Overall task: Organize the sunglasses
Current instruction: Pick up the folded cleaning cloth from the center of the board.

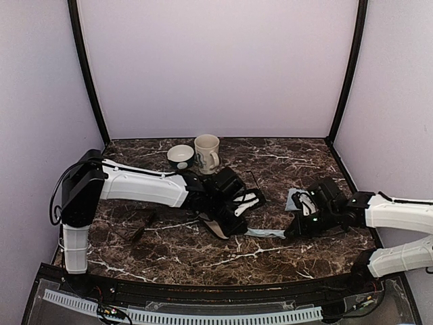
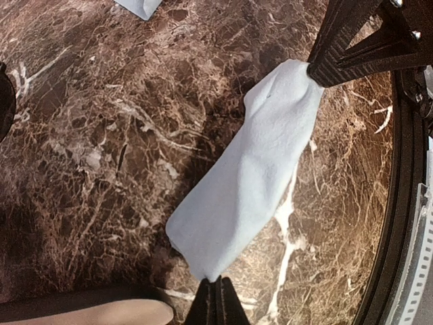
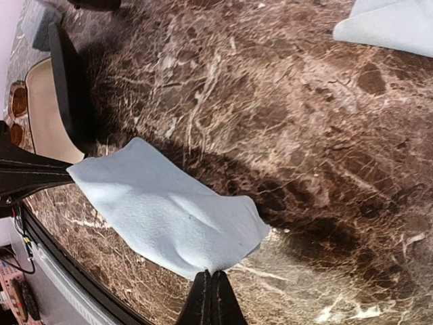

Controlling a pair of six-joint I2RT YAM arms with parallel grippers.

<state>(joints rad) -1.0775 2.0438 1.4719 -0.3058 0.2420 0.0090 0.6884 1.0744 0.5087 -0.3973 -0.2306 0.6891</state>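
marble table fills the lower half of the top view.

left arm reaches from the left edge to the centre. right arm comes in from the right edge, wrist low over the table.

open case, black outside and beige inside, lies at centre under the left wrist. it is at the left edge of the right wrist view and the bottom left of the left wrist view.

pale blue cloth is stretched between the two grippers just right of the case. it hangs slack in the middle with its shadow on the marble.

left gripper: clenched, pinching the cloth's left end. its fingers meet at bottom centre of its own view.

right gripper: clenched, pinching the cloth's right end. its fingers meet at bottom centre of its own view.

mug stands upright at top centre of the table, with a bowl just to its left.

second cloth lies flat under the right wrist, in the upper right of the right wrist view.

sunglasses: one dark thin-armed pair on the marble, lower left, well apart from the case and cloth. i cannot make out a second pair.
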